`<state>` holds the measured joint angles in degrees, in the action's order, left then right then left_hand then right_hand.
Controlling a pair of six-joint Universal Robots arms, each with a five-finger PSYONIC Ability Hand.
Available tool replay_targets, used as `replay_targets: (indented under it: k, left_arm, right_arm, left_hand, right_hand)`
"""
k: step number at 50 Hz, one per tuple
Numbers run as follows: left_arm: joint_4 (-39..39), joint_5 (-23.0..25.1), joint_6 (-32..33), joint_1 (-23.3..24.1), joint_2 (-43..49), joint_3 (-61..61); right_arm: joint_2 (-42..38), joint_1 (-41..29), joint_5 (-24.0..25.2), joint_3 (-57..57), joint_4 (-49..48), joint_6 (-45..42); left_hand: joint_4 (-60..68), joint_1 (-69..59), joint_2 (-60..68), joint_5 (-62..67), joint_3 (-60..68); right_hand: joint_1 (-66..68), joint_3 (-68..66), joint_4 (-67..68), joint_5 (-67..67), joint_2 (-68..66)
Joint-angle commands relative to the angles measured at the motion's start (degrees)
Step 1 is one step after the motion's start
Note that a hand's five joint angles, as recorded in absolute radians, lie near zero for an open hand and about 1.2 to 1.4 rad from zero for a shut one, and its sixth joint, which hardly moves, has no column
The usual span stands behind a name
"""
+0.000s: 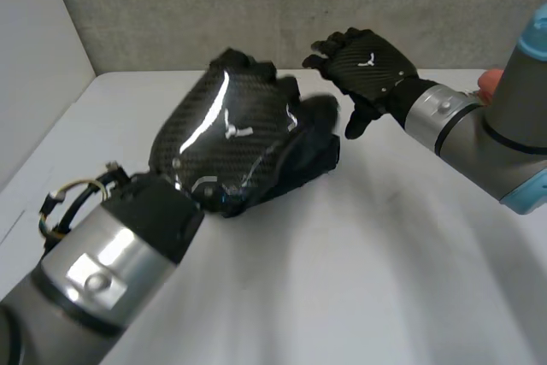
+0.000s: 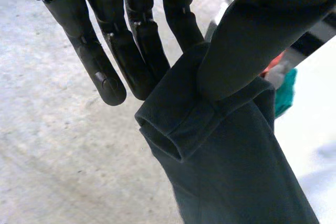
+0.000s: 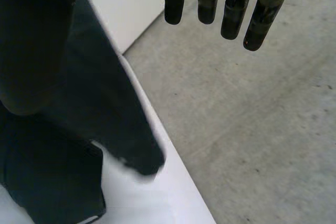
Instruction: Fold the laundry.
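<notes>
**Folding hardly begun: garment bunched in the left hand**

Head view: a dark garment (image 1: 309, 156) is seen crumpled above the white table (image 1: 385, 262) in the left hand (image 1: 226, 121). The right hand (image 1: 372, 66) is held near it, apart.

Left wrist view: a cuff (image 2: 173, 129) is pinched between thumb (image 2: 247, 51) and straight fingers (image 2: 105, 72).

Right wrist view: the right hand's fingers (image 3: 231, 14) are held straight and loose, with nothing grasped.

No fold is judged made, so spreading and folding remain.
</notes>
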<state>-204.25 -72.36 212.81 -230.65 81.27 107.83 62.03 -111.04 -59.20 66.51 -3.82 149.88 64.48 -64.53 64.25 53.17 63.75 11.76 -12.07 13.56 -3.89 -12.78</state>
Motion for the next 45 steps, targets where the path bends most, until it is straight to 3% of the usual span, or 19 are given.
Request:
replay_targets:
  k: [1, 10, 16, 19, 29, 34, 45]
  left_arm:
    - [2.0, 0.7, 0.0, 1.1, -4.1, 3.0]
    - [1.9, 0.5, -0.3, 0.4, -5.0, 2.9]
    - [1.8, 0.5, -0.2, -0.8, -4.1, 2.4]
    - [1.7, 0.4, -0.1, -1.3, -3.9, 2.1]
    - [1.9, 0.3, -0.1, -2.3, -3.0, 0.3]
    - [1.9, 0.3, -0.1, -2.4, -3.0, 0.2]
    - [2.0, 0.3, -0.1, -2.3, -3.2, 0.1]
  right_arm:
    - [-2.6, -0.5, 4.0, 0.1, -0.3, -1.1]
    - [-3.9, -0.8, 3.1, 2.3, 1.4, -0.7]
    - [-1.0, 0.8, -2.6, 2.6, 4.8, 3.7]
    - [0.5, 5.1, -3.5, 2.7, 7.8, 7.2]
    - [1.9, 12.9, 0.6, 6.2, 19.3, 8.2]
    - [-1.2, 13.0, 4.9, 9.6, 13.0, 9.6]
    - [-6.7, 8.6, 3.9, 9.4, -3.6, 23.3]
  left_hand:
    - [9.8, -9.8, 10.1, 11.1, 10.5]
    - [9.7, -9.6, 9.9, 11.0, 10.4]
    - [9.5, -9.4, 9.7, 10.8, 10.2]
    - [9.3, -9.3, 9.6, 10.6, 10.0]
    - [9.5, -9.4, 9.7, 10.8, 10.2]
    - [9.5, -9.4, 9.7, 10.8, 10.2]
    - [9.5, -9.4, 9.7, 10.8, 10.2]
  right_hand:
    - [-1.8, 2.1, -3.6, 3.9, 2.8]
    - [-1.8, 2.1, -3.6, 3.9, 2.8]
    - [-1.8, 2.1, -3.6, 3.9, 2.8]
    - [-1.8, 2.1, -3.6, 3.9, 2.8]
    - [-1.8, 2.1, -3.6, 3.9, 2.8]
    - [-1.8, 2.1, -3.6, 3.9, 2.8]
    - [-1.8, 2.1, -3.6, 3.9, 2.8]
